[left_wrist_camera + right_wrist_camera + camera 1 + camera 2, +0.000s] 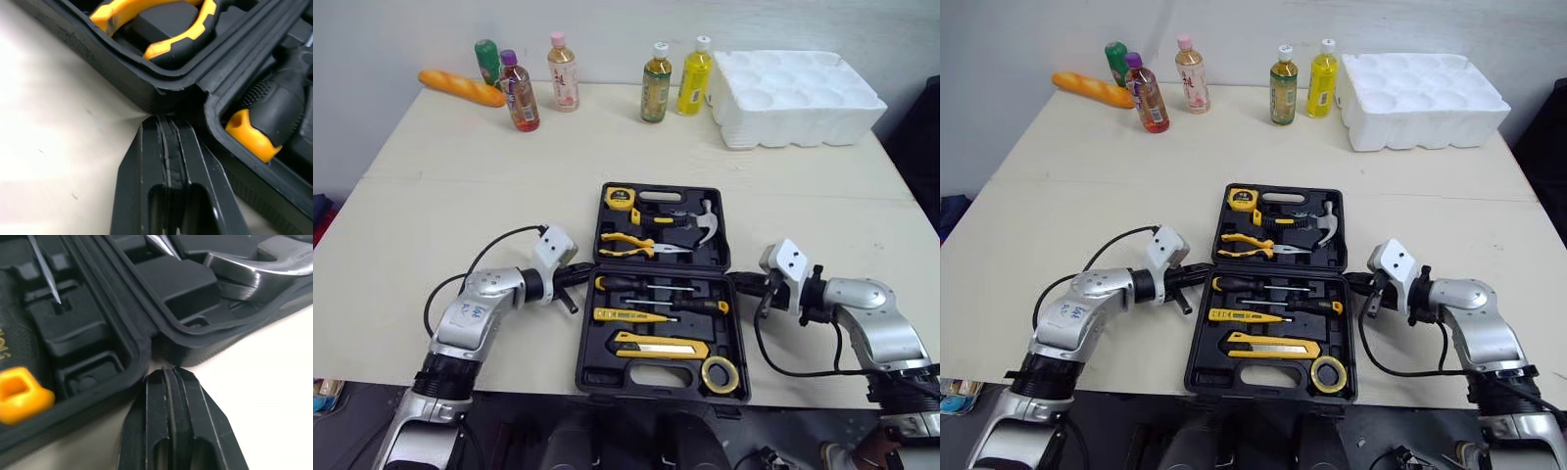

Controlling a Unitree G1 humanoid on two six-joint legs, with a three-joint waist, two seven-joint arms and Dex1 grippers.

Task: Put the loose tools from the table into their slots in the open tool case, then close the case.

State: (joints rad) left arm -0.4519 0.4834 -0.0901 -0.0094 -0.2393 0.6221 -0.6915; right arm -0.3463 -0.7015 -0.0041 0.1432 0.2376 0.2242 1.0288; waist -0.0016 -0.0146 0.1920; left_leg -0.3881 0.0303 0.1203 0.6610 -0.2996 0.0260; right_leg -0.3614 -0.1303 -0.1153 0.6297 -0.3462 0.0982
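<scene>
The black tool case (pixel 607 374) lies open near the table's front edge, lid half on the far side. Its slots hold a tape measure (pixel 620 199), hammer (pixel 703 223), pliers (pixel 631 245), screwdrivers (pixel 636 285), a yellow utility knife (pixel 661 346) and a tape roll (pixel 722 373). My left gripper (pixel 582 272) is shut, its tip touching the case's left side at the hinge notch (pixel 166 105). At the right end of the hinge my right gripper (pixel 739 282) is shut too, its tip (pixel 168 374) against the case's edge. Neither holds anything.
At the table's back edge stand several bottles (pixel 564 71) and a bread loaf (pixel 462 88) on the left. A white foam tray (pixel 798 96) sits at the back right. Bare tabletop lies between them and the case.
</scene>
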